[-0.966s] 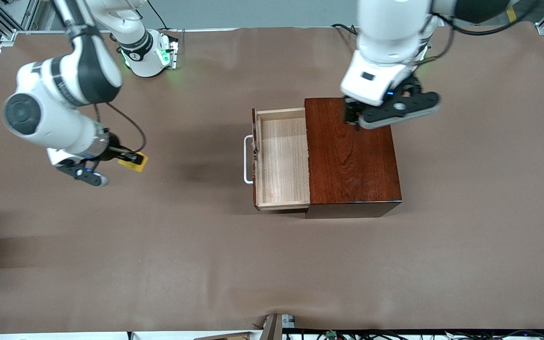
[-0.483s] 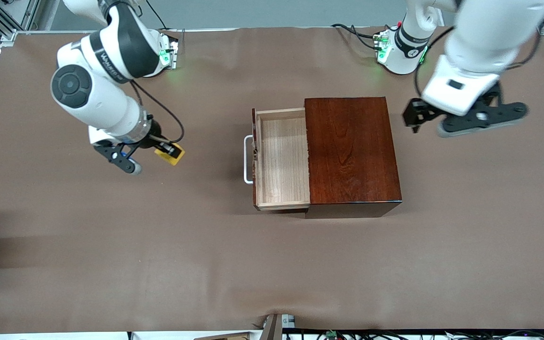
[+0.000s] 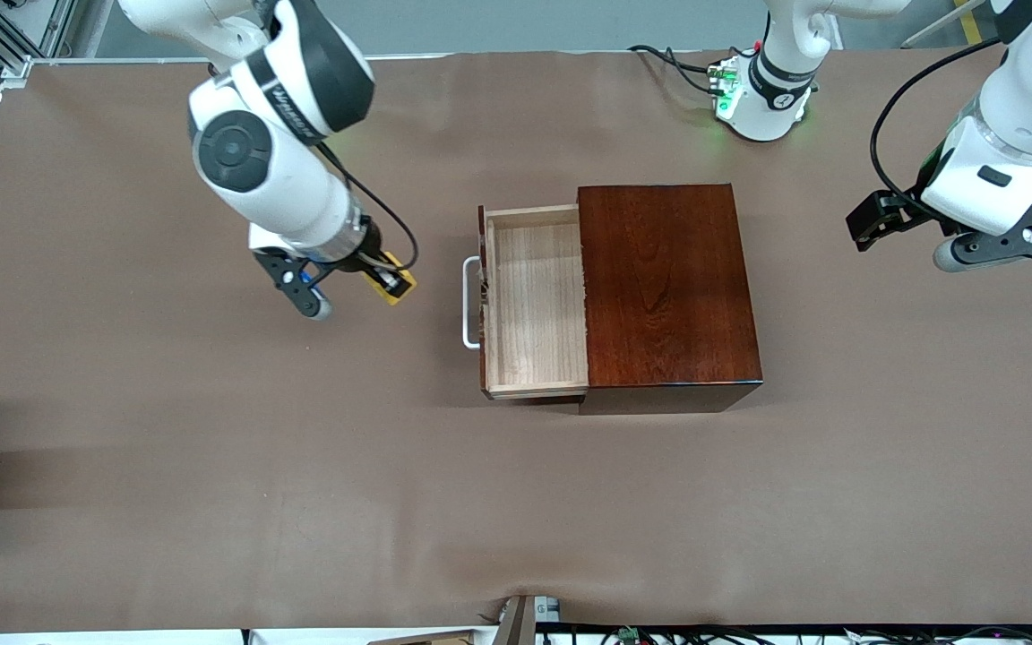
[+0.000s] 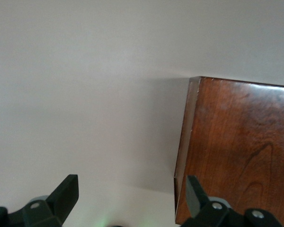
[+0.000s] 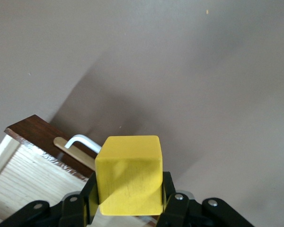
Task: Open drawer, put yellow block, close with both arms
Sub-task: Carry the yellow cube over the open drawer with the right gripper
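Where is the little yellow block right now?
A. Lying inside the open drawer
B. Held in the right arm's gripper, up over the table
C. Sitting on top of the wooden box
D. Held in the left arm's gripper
B: the right gripper clamps the block beside the open, empty drawer.

The drawer (image 3: 537, 300) stands pulled out toward the right arm's end of the bench, its pale inside open from above with nothing lying in it. Its white handle (image 3: 470, 302) juts out in front, so a low approach from that end meets the handle first. The box (image 3: 666, 285) (solid and closed on top) blocks that side of the drawer. The right gripper (image 3: 348, 285), clamped on the yellow block (image 3: 388, 285), hangs over bare cloth in front of the handle. The left gripper (image 3: 906, 235), fingers spread, hangs over bare cloth near the left arm's edge of the bench, well apart from the box. The cloth between box and camera-side edge lies bare.
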Robot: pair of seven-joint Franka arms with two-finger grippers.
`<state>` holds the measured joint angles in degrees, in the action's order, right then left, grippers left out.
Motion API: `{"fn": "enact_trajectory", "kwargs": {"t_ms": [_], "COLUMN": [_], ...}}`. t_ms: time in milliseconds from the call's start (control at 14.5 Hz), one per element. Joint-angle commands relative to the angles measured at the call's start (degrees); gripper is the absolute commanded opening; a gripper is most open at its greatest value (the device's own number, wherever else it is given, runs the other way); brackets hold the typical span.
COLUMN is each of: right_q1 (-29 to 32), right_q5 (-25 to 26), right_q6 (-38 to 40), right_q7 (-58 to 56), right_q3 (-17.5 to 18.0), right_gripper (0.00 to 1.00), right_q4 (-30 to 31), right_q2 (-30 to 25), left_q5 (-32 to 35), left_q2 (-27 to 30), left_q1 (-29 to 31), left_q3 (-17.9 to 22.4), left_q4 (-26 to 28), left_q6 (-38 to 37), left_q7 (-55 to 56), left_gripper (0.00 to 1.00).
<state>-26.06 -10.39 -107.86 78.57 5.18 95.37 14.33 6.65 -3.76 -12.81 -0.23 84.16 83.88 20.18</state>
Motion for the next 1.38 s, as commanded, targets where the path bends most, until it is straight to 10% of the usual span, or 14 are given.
{"fn": "enact_trajectory", "kwargs": {"t_ms": [0, 1310], "right_q1": [-2.7, -16.0], "right_q5": [-1.9, -1.5], "right_q6": [0.9, -18.3], "right_q7": [8.4, 40.5], "right_q3": [-0.7, -1.0], "right_gripper": [0.0, 0.0], "right_q4": [-6.0, -7.9], "right_q2": [4.4, 19.0], "left_q5": [-1.7, -4.2], "left_q2": [5.1, 9.2], "left_q1": [1.7, 6.9], "left_q3": [-0.6, -0.2], "left_q4": [6.4, 9.3], "left_q6": [2.2, 4.4], "left_q7": [-2.4, -18.6], "left_gripper": [1.0, 1.0]}}
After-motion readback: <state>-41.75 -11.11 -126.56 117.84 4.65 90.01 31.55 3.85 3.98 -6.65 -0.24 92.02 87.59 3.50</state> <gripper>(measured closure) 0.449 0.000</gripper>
